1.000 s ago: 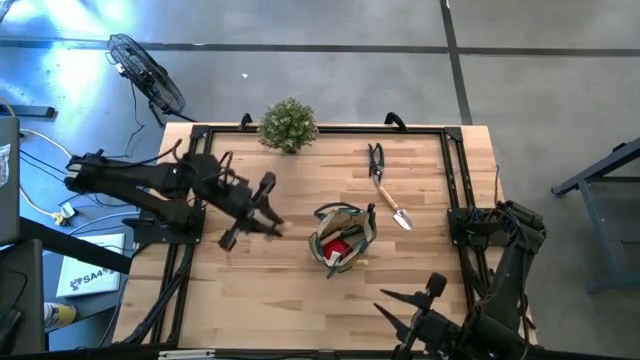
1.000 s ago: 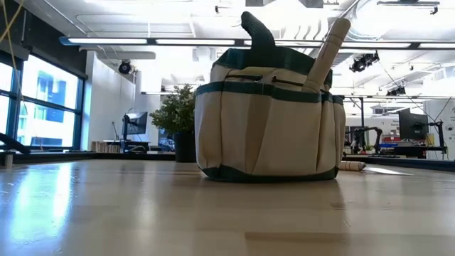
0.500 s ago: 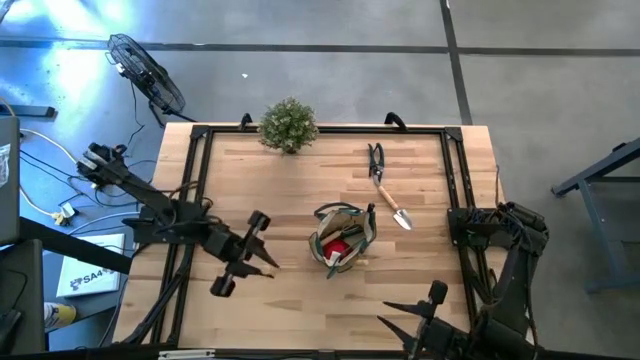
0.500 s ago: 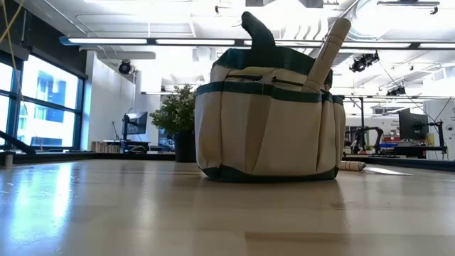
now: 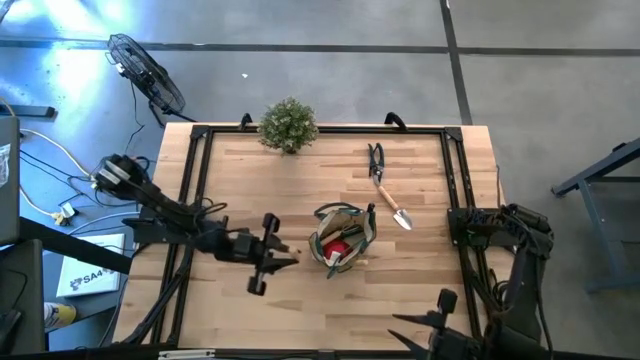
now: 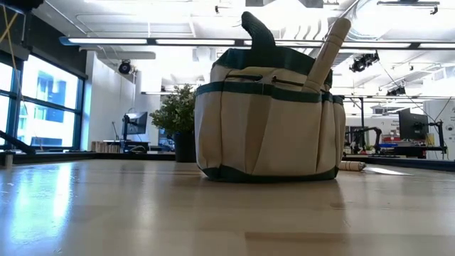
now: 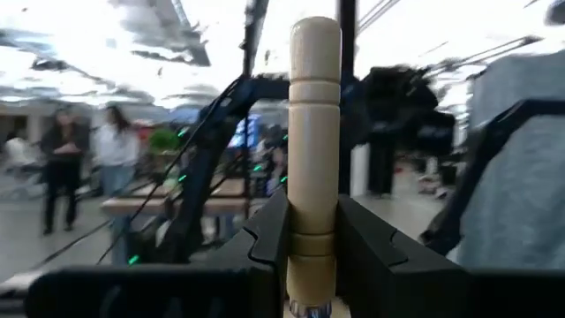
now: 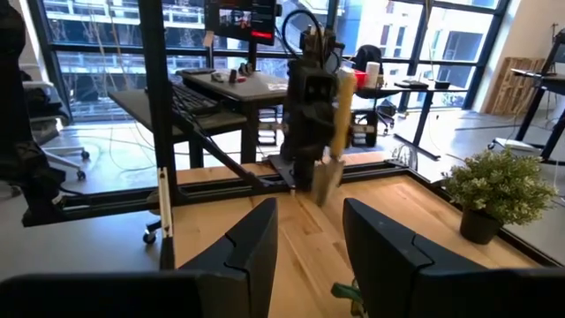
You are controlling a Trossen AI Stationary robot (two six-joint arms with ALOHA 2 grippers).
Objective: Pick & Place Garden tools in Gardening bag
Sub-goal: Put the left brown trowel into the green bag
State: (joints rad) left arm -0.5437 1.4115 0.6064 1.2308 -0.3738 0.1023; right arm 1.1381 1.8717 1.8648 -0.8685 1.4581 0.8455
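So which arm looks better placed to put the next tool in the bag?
Left, probably. Its left gripper already clamps a wooden-handled tool just beside the gardening bag, while the right gripper waits empty at the table's near edge.

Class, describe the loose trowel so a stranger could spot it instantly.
Find the gardening bag mid-table. Two tools lie beyond its right side. The trowel, nearer the bag, has a wooden handle and pale metal blade; the snips are all dark.

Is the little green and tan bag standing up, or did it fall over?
Standing up. The olive-green and tan fabric bag sits flat on the wooden table, mouth upward, with a wooden tool handle poking out.
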